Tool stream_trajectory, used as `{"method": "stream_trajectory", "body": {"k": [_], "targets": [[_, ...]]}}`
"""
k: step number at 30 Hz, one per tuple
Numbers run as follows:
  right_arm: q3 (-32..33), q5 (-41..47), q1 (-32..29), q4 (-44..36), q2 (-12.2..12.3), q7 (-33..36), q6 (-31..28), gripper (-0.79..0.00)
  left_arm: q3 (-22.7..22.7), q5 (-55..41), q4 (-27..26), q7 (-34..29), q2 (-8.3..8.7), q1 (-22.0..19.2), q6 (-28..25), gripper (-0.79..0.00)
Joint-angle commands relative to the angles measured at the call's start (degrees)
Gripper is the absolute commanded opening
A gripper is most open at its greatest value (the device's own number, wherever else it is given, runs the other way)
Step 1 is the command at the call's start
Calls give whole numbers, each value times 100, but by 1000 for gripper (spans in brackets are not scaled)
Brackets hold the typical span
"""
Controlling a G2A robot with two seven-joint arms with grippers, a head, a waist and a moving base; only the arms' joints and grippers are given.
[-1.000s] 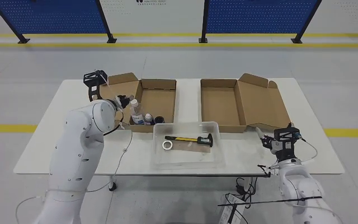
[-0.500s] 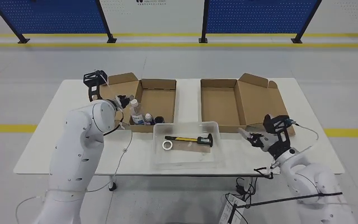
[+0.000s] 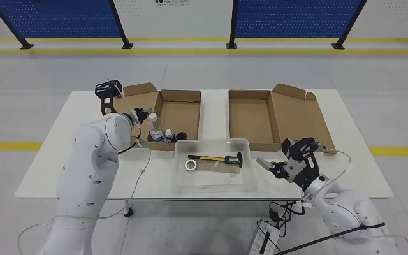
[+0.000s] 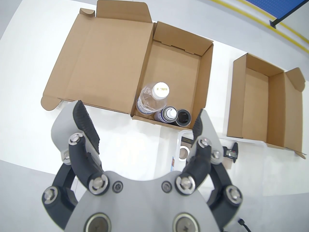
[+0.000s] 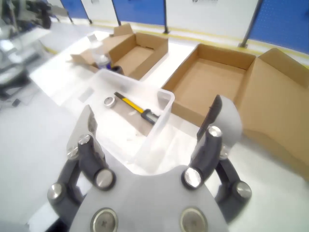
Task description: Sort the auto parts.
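A clear plastic bin (image 3: pixel 217 180) sits at the table's front middle. Inside it lie a yellow and black caliper (image 3: pixel 217 158) and a pale ring (image 3: pixel 190 165). My right gripper (image 3: pixel 271 167) hovers open and empty just right of the bin, well above its rim (image 5: pixel 166 97); the caliper (image 5: pixel 137 108) and ring (image 5: pixel 109 102) lie beyond its fingertips. The left cardboard box (image 3: pixel 182 109) holds a clear bottle (image 3: pixel 154 127), a spray can (image 3: pixel 169 135) and a black cylinder (image 3: pixel 182 136) in its near corner. My left gripper (image 4: pixel 139 109) hangs open and empty above the table in front of that box.
An open cardboard box (image 3: pixel 252 121) with nothing in it stands behind the bin to the right, its lid (image 3: pixel 299 118) folded out. The left box's lid (image 4: pixel 101 56) lies flat to the outside. Bare white tabletop (image 3: pixel 64 153) spreads at both ends.
My right gripper has swung from the table's right front edge leftward to the bin's right side. The left arm and all parts have stayed put.
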Motion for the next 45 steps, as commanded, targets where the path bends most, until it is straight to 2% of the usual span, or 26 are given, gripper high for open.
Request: {"method": "stream_trajectory", "body": {"k": [1,4,6,11,15,18,21,24,45], "targets": [[0,1,0,0,0,0,0,0,0,0,0,0,0,0,0,0],[-73,78,74,-26,-2,-8,-31,0,0,0,0,0,0,0,0,0],[-214,48,230,-71,-5,243,186,0,0,0,0,0,0,0,0,0],[-1001,-335,945,-161,-33,1573,967,0,0,0,0,0,0,0,0,0],[-1884,-620,1886,42,-98,2806,1359,0,0,0,0,0,0,0,0,0],[-2497,-714,2500,329,-174,3467,1579,0,0,0,0,0,0,0,0,0],[-2962,-827,2935,630,-251,3802,1803,0,0,0,0,0,0,0,0,0],[-3284,-314,3130,944,-333,3923,1868,0,0,0,0,0,0,0,0,0],[-3284,-314,3130,944,-333,3923,1868,0,0,0,0,0,0,0,0,0]]}}
